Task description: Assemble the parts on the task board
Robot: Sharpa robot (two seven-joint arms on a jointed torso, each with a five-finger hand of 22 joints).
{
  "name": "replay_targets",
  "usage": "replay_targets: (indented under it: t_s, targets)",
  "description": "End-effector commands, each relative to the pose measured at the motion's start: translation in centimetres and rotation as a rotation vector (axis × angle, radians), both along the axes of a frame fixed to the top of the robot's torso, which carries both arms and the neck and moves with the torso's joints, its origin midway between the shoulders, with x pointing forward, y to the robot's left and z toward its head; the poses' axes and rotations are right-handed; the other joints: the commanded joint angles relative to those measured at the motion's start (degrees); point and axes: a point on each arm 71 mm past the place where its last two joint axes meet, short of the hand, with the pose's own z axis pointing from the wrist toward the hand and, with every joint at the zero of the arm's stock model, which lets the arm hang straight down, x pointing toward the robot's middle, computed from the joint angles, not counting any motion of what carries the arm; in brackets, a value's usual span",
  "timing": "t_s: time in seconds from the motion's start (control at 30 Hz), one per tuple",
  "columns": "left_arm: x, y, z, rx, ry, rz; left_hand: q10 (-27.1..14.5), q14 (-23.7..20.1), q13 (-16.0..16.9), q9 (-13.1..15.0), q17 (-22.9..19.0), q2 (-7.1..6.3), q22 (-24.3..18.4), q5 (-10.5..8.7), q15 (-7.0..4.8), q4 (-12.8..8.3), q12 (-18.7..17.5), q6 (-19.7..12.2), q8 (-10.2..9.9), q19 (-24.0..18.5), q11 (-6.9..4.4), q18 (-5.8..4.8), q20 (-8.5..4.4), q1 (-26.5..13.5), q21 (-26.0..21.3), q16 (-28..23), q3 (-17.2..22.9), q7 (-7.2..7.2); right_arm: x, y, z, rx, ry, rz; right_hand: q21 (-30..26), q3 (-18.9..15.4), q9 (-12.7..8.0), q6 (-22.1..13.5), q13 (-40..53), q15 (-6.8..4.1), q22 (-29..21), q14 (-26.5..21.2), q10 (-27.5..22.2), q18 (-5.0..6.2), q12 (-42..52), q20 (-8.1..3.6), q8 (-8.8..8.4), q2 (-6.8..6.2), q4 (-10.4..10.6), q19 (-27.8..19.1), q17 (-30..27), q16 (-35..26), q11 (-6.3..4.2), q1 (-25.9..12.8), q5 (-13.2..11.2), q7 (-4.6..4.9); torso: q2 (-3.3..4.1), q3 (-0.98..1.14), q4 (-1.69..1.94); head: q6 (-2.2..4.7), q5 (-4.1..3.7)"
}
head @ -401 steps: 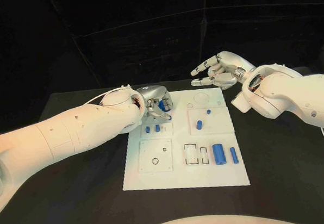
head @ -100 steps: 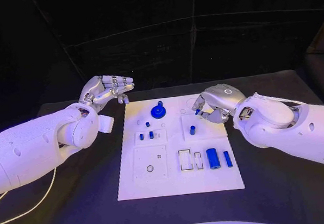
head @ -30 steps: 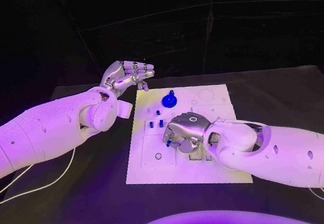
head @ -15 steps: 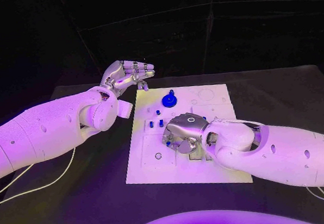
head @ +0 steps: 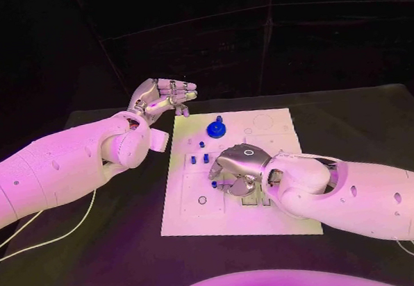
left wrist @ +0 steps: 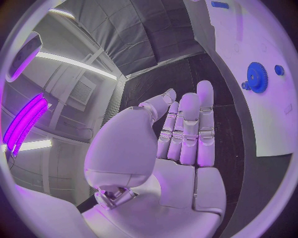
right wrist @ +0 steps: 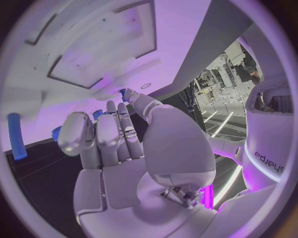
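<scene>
The task board [head: 236,206] lies lengthwise on the black table [head: 365,114], its long axis running from the near edge to the far edge.

The right hand [head: 237,171] is low over the middle of the board, palm down, fingers curled toward the surface. In the right wrist view a small blue part [right wrist: 124,93] sits at its fingertips [right wrist: 132,96], standing in its own smaller hole and not held as far as can be judged. Just beyond that part the board shows a small round hole [right wrist: 144,86], which looks like the seat for a thicker peg. The relation that matters: the hole lies directly ahead of the fingertips, close by, but the coming move appears to be a reach to another blue peg on the right of the board.

The left hand [head: 162,97] is raised off the far left corner of the board, fingers drawn together, holding nothing. It is well apart from the work; the right hand is clearly the nearer.

The blue gear [head: 216,128] stands on the far end of the board, with small blue pegs [head: 201,158] just nearer than it.
</scene>
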Motion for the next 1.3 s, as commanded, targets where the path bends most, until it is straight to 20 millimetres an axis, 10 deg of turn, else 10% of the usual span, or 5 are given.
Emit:
replay_targets:
  t_s: [0.03,0.63,0.87,1.3]
  targets:
    - [0.0,-0.1,0.1,-0.007,0.003,-0.01,-0.32,-0.37,-0.04,-0.1,-0.1,0.32,-0.09,0.16,0.19,-0.12,0.2,-0.41,0.12,-0.31,0.02,0.71,0.13,-0.17,-0.22,-0.27,-0.08,0.01,-0.4,-0.5,0.9,0.092,-0.027,0.0,0.14,-0.56,0.05,-0.33,0.11,0.17,0.49,0.01,0.02,0.2,0.75,0.08,-0.01,-0.11,0.03,0.17,-0.25,-0.21,-0.16,-0.23,0.73,0.13,-0.06,0.02,-0.04,0.23,-0.14]
    - [-0.3,-0.1,-0.2,-0.008,0.014,-0.017,-0.37,-0.37,-0.04,-0.1,-0.12,0.33,-0.1,0.16,0.2,-0.14,0.19,-0.45,0.11,-0.31,0.03,0.71,0.14,-0.16,-0.23,-0.26,-0.09,0.03,2.5,-8.4,4.3,-0.057,-0.02,-0.217,-1.61,-9.08,-0.06,-5.74,-0.08,-0.21,-2.14,-0.25,-3.62,0.53,1.65,-0.17,-0.2,-1.12,1.76,-0.16,-4.29,-2.0,-0.83,0.07,-1.19,-2.2,-0.05,-0.02,-0.14,2.01,-2.05]
    - [-0.4,-0.1,-0.4,-0.007,0.018,-0.019,-0.49,-0.38,-0.04,-0.1,-0.17,0.34,-0.11,0.16,0.22,-0.19,0.2,-0.54,0.11,-0.31,0.06,0.71,0.15,-0.13,-0.25,-0.25,-0.11,0.04,3.3,-9.7,4.2,-0.11,-0.016,-0.258,-2.95,-17.5,0.13,-7.45,0.05,0.48,-4.05,-0.11,-6.82,0.84,2.87,0.58,-0.06,0.12,4.78,-0.52,-5.52,-2.24,-0.14,3.78,-1.67,-2.65,-0.03,-0.02,-0.16,2.29,-2.41]
    - [-0.4,-0.1,-0.5,-0.006,0.022,-0.018,-0.49,-0.38,-0.04,-0.1,-0.17,0.34,-0.11,0.16,0.22,-0.19,0.2,-0.54,0.11,-0.31,0.06,0.71,0.15,-0.13,-0.25,-0.25,-0.11,0.04,3.8,-9.4,3.7,-0.167,0.009,-0.25,-3.04,-17.89,0.4,-4.38,0.15,-0.23,-4.13,0.1,-2.97,0.84,6.27,0.04,0.6,3.12,5.46,-0.19,-5.62,-1.8,-1.11,6.72,-2.28,-2.49,0.02,-0.01,-0.08,2.25,-2.45]
